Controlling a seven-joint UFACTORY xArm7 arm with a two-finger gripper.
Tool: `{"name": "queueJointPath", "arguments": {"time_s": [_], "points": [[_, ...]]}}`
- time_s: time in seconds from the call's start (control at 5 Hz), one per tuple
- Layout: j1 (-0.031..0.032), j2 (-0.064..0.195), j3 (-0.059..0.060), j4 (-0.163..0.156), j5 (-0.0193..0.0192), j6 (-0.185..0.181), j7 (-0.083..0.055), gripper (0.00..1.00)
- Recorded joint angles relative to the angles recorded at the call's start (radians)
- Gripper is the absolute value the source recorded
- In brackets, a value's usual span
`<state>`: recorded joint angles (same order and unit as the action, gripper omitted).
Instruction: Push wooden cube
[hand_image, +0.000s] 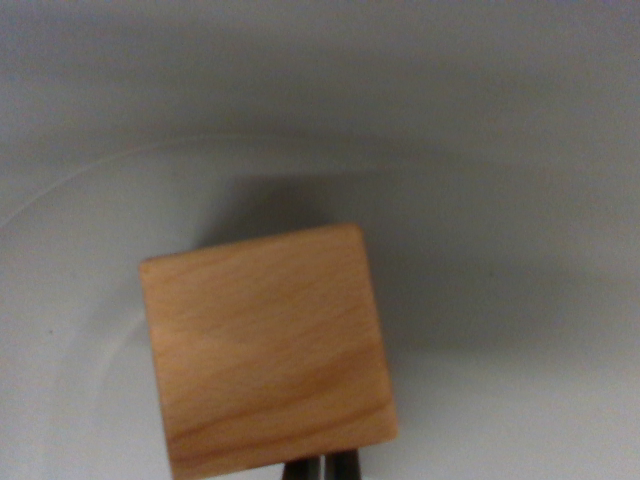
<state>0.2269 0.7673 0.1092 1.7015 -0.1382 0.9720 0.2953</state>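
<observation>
Only a pale grey-white surface (520, 120) is seen along the wrist view's left, smooth and matte, with a faint curved line swept across it from the left edge up toward the middle. None of its edges or corners are shown, so no place can be given against them.

Slightly left of the middle, and low in the frame, the wooden cube (268, 352) is found resting on that surface. One broad face is turned up toward the camera, light brown with a fine grain running across it in darker streaks. The cube is set a little askew, its top edge rising toward the wrist view's right, and its lower edge is cut by the bottom of the frame at the left. A soft dark shadow is cast above it and to its right.

At the bottom edge, just below the cube's lower right part, the gripper (325, 468) is glimpsed as two dark tips with a thin bright slit between them. The tips appear to be drawn almost together, though so little of them is shown, and that so blurred, that how far they are parted cannot be told with certainty. Nothing is seen held between them. They lie right against the cube's lower edge; whether it is actually touched cannot be told.

Further right, only bare surface is seen, darkened by the shadow.
</observation>
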Motion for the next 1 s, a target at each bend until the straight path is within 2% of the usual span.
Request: {"name": "queueJointPath", "arguments": {"time_s": [0.2,0.4,1.0], "points": [[0.0,0.0,0.0,0.0,0.0,0.0,0.0,1.0],[-0.0002,0.01,-0.001,0.016,0.0002,0.006,-0.003,1.0],[-0.0002,0.014,-0.002,0.024,0.0003,0.01,-0.004,1.0]]}}
